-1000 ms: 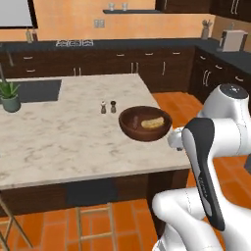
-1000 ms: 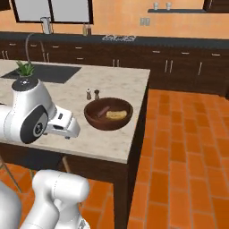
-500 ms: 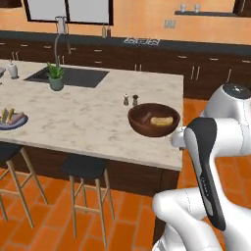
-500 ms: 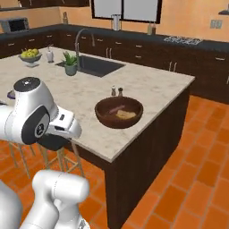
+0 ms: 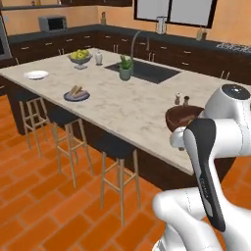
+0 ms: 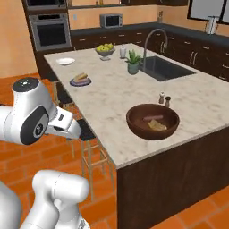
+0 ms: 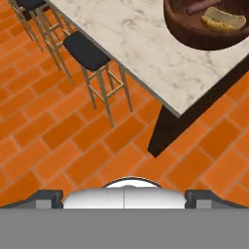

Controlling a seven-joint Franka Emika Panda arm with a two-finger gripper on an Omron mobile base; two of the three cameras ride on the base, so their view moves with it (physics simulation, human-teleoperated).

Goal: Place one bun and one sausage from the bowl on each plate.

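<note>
Bun in the bowl looks soft and light, so we would pinch its middle gently; our claw stands released, holding nothing.

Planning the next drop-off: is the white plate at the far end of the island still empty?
Empty. The white plate shows a bare surface in both base views, while the blue-grey plate beside it already carries food; bun and sausage there can't be told apart.

We see broad bare marble on the desk between the brown bowl and the blue-grey plate. Two small shakers stand just behind the bowl, a potted plant by the sink. Stools line the near edge, perhaps blocking low approaches.
</note>
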